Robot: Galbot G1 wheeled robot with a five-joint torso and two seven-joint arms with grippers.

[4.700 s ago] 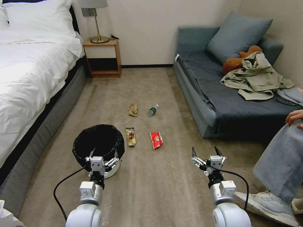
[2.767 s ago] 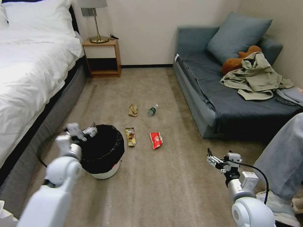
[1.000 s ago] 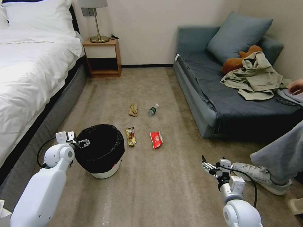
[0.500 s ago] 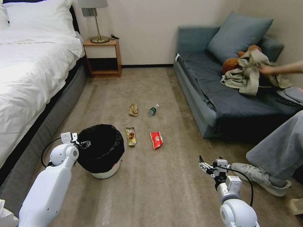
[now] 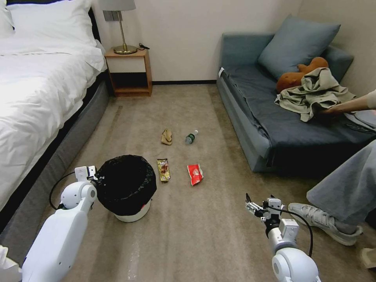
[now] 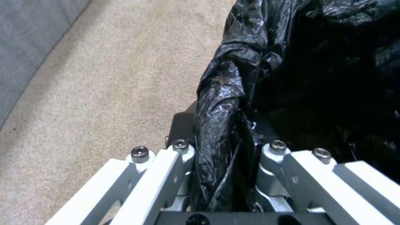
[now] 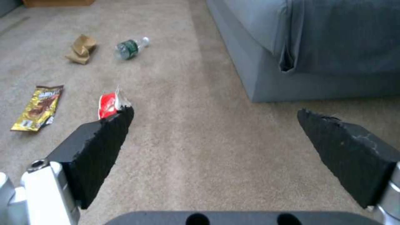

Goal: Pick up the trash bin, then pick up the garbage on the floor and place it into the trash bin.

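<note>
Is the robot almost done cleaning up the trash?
Not yet. Nothing is in the bin. The left gripper is shut on the black-bagged rim of the trash bin, which sits on the carpet. The right gripper hangs open over bare carpet. Left to collect: the red packet, gold wrapper, paper bag and bottle.
</note>
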